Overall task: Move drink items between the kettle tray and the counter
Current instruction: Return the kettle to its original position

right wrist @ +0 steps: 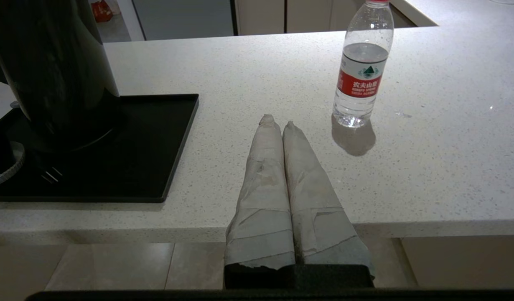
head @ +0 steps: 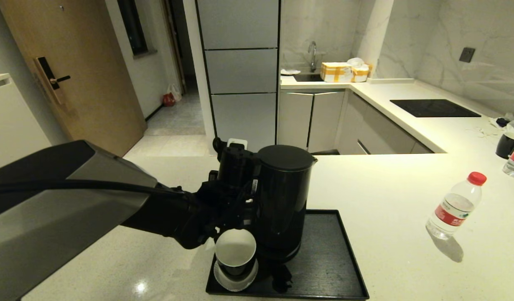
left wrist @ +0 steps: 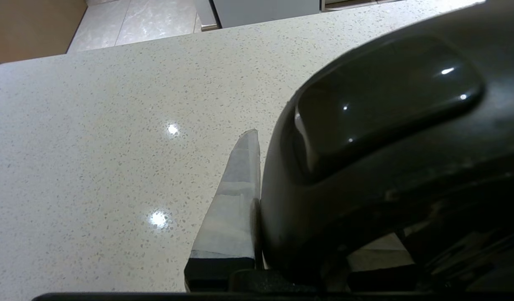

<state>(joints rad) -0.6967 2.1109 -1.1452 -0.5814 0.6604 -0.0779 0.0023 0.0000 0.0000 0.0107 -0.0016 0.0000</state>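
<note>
The tall black electric kettle with loop handle and flat lid [head: 284, 200] stands upright on the flat rectangular black tray with a low raised rim [head: 328, 259], which lies on the broad pale cream speckled stone counter [head: 386, 200] at about the 6 o'clock edge of the head view. The left gripper [head: 240, 196] reaches in from 9 o'clock and sits at the kettle's handle side; in the left wrist view one tape-wrapped finger [left wrist: 236, 200] presses flat against the kettle's glossy handle [left wrist: 378, 108], while the other finger is hidden behind the handle, so the grip looks closed around it. At the tray's near left corner a small black cup, white inside [head: 235, 251], rests upright on a flat white saucer [head: 236, 281], just beside the kettle's foot. A clear plastic water bottle with red cap and red label [head: 455, 207] stands upright on the counter at 3 o'clock, well apart from the tray. The right gripper [right wrist: 278, 121] hangs at the counter's near edge between tray and bottle, its two tape-wrapped fingers pressed together and holding nothing. A glossy black cooktop panel [head: 434, 108] lies in the counter at about 2 o'clock.
</note>
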